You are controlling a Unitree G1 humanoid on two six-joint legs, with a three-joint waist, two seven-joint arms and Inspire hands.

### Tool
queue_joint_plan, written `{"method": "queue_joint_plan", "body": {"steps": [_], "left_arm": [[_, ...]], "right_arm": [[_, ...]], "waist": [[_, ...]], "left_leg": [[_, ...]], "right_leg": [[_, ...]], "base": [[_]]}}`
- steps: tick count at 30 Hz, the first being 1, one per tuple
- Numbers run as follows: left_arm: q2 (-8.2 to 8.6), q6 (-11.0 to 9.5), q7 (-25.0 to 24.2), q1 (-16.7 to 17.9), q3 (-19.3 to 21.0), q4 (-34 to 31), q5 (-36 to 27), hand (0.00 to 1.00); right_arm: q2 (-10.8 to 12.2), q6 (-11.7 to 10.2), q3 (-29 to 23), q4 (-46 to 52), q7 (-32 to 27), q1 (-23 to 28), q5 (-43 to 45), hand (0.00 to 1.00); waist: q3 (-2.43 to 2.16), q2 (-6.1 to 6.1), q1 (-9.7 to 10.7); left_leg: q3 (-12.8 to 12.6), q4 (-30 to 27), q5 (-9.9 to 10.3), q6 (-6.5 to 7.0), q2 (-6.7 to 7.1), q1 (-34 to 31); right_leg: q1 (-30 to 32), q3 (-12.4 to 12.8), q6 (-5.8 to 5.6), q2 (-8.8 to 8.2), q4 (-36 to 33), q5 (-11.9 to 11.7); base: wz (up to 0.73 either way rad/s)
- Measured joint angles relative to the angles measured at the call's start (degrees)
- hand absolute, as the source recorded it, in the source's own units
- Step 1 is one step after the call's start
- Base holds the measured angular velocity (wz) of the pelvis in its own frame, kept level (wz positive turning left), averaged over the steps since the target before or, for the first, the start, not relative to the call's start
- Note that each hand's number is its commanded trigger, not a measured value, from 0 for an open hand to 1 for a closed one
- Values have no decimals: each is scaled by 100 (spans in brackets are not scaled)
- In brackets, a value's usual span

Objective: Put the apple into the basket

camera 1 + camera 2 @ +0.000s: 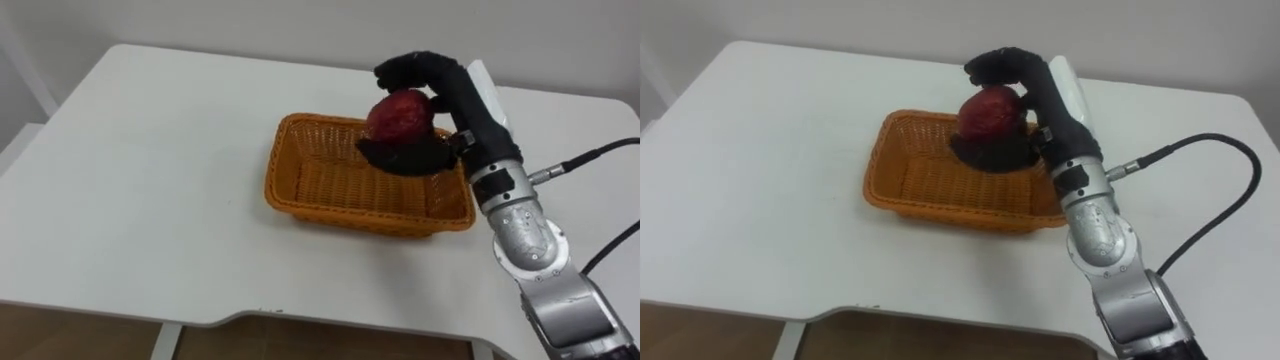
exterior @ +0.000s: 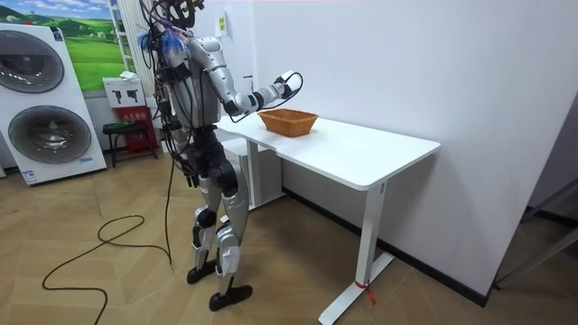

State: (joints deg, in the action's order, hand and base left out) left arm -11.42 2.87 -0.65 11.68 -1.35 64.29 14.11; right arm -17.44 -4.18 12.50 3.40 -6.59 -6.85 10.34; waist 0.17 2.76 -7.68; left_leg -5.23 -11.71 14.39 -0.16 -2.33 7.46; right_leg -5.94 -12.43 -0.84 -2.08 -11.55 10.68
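The right hand (image 1: 458, 105) grips the apple (image 1: 400, 112): the fingers (image 1: 415, 66) curl over its top and the thumb cups it from below. The apple is held above the far right part of the basket (image 1: 340, 212), apparently clear of the weave.

Handling, as a judgement:
- The apple is firm, round and of moderate weight.
- Its smooth skin is likely slippery, and it will bruise if dropped or squeezed hard.
- The best hold is across the widest part, top against bottom, as here.
- Once released it may roll; the basket walls should contain it.

The basket is shallow woven wicker, probably light, and may slide if bumped. It sits near the middle of the white counter (image 1: 150, 180), which looks smooth, flat and level.

In the room view the robot stands at the counter's long front side on a wooden floor (image 2: 298, 262). There are 2 washing machines (image 2: 45, 99) behind it, and a plain white wall runs along the counter's far side
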Motion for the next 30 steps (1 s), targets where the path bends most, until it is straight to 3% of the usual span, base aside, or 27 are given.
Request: {"method": "queue_joint_plan", "body": {"steps": [12, 17, 20, 26, 28, 30], "left_arm": [[8, 1, 0, 2, -16, 0, -4, 0], [25, 8, 1, 12, -15, 0, -14, 0], [46, 15, 8, 63, -2, 1, -23, 0], [42, -76, 19, 169, 110, 60, -107, 0], [41, -103, 20, 230, 134, 68, -101, 0], [57, -164, 21, 289, 213, 115, -101, 0]], "right_arm": [[9, 0, -1, 1, 22, 4, -7, 0], [9, 0, -7, 34, 40, 3, -233, 0], [9, 0, -30, 40, 43, 3, -336, 0], [4, -28, -520, 418, -145, 5, -335, 0], [1, -257, -884, 461, -327, 6, -328, 0], [4, -272, -1171, 577, -497, 24, -304, 0]], "waist": [[28, -49, 11], [0, -75, 42], [-42, -90, 128], [-38, -22, 255], [-8, 24, 295], [-9, 61, 353]], "left_leg": [[-10, 0, 0, 0, -1, 1], [-6, 2, 0, 0, 1, -20], [16, 8, 0, 0, 4, -12], [60, 6, -1, 0, 3, 43], [52, 5, -1, 0, 4, 68], [47, 8, -1, 0, 5, 68]], "right_leg": [[0, -5, 1, 0, 1, -1], [3, -15, 1, 1, 1, -1], [-12, -22, 0, 0, 3, -1], [-81, -31, 0, -1, 4, -1], [-108, -32, 0, -1, 19, -1], [-113, -29, 0, 0, 32, -1]], "base": [[0], [0], [2], [3], [0], [0]]}}
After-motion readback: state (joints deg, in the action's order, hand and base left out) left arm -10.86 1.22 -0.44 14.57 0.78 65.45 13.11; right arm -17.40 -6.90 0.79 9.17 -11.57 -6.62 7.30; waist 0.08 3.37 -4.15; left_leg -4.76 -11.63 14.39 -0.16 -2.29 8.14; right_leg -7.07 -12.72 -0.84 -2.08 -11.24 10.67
